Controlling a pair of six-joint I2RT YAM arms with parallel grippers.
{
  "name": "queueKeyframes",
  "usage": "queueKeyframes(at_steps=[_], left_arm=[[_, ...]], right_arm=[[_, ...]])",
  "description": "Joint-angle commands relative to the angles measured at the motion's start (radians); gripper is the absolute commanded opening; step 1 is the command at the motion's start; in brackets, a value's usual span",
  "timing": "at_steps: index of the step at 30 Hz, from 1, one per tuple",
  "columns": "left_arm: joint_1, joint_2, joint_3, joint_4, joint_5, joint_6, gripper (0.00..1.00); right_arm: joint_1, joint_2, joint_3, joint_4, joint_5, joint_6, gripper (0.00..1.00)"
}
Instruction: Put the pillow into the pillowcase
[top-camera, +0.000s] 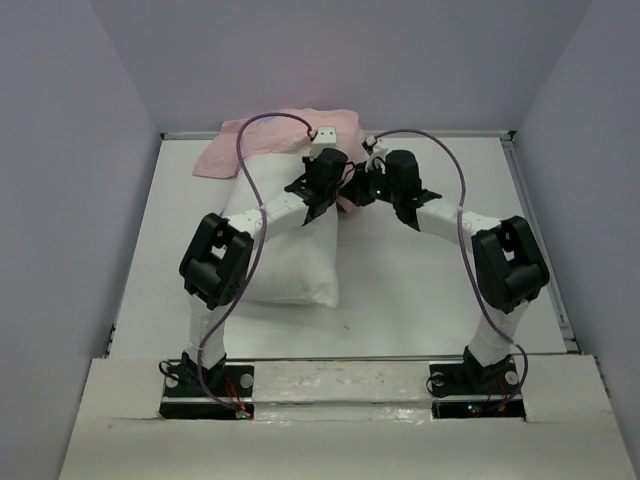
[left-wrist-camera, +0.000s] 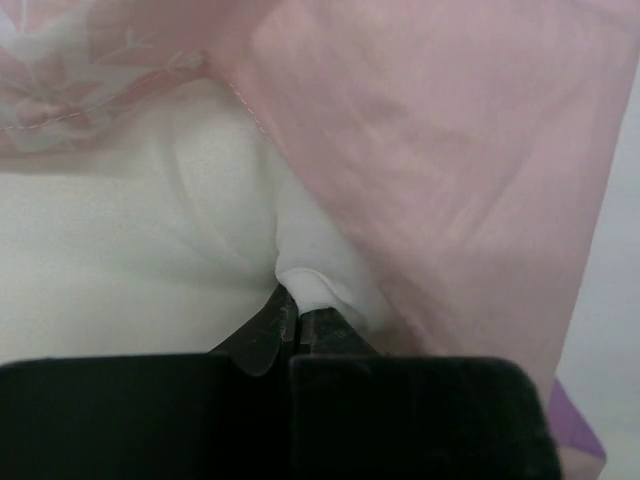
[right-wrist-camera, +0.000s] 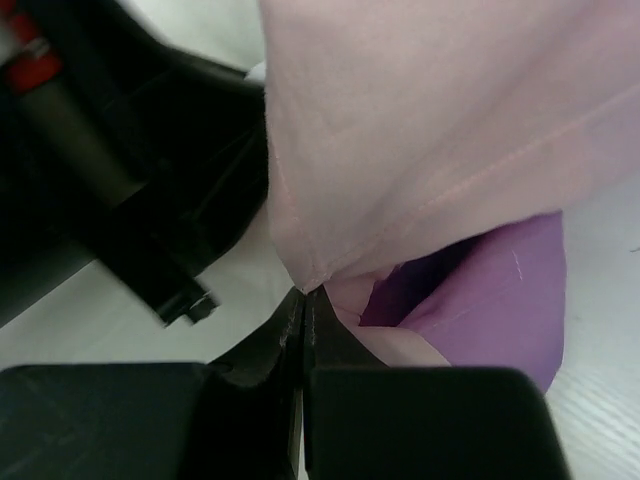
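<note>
Top external: the pillow (top-camera: 290, 260) lies on the table (top-camera: 430, 290) left of centre, its far end at 12 o'clock under the pillowcase (top-camera: 225, 155), which is bunched toward 11. The left gripper (left-wrist-camera: 296, 312) is pinched tight on a fold of the pillow's white fabric, and the right gripper (right-wrist-camera: 304, 298) is clamped on the pink hem, purple face showing at 4 o'clock in its view. I'd hold the hem lifted and wide, then feed the pillow corner toward 12 slowly so the mouth doesn't fold under.
</note>
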Motion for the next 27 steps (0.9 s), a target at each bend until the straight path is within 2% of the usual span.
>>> queueKeyframes(at_steps=[1,4,6,9,14,17,20,22,23,25,26,27], left_arm=[[0.021,-0.062,-0.085,0.236,0.032,-0.177,0.0],[0.025,-0.096,-0.128,0.296,0.012,-0.225,0.0],[0.027,-0.117,-0.16,0.364,-0.002,-0.307,0.0],[0.027,-0.139,-0.197,0.421,-0.015,-0.369,0.0],[0.03,-0.156,-0.231,0.49,-0.06,-0.427,0.0],[0.029,-0.154,-0.249,0.509,-0.074,-0.484,0.0],[0.015,-0.168,-0.289,0.573,-0.077,-0.505,0.0],[0.009,-0.201,-0.314,0.589,-0.057,-0.463,0.0],[0.004,-0.249,-0.335,0.607,-0.049,-0.437,0.0],[0.007,-0.301,-0.41,0.615,0.024,-0.403,0.01],[0.007,-0.332,-0.439,0.615,0.058,-0.368,0.1],[0.007,-0.39,-0.494,0.61,0.111,-0.348,0.4]], right_arm=[[0.134,-0.157,-0.116,0.082,-0.078,0.069,0.0],[0.154,-0.207,-0.199,0.105,-0.09,0.125,0.0],[0.192,-0.22,-0.236,0.112,-0.093,0.178,0.0],[0.235,-0.243,-0.256,0.101,-0.042,0.189,0.0],[0.337,-0.324,-0.351,0.18,0.046,0.271,0.0],[0.337,-0.33,-0.35,0.191,0.068,0.307,0.0],[0.346,-0.358,-0.373,0.278,0.038,0.373,0.0],[0.355,-0.425,-0.41,0.253,0.152,0.345,0.0],[0.336,-0.468,-0.417,0.18,0.269,0.319,0.0],[0.227,-0.474,-0.413,0.121,0.26,0.318,0.0],[0.191,-0.467,-0.417,0.116,0.229,0.332,0.0],[0.161,-0.45,-0.414,0.116,0.17,0.341,0.0]])
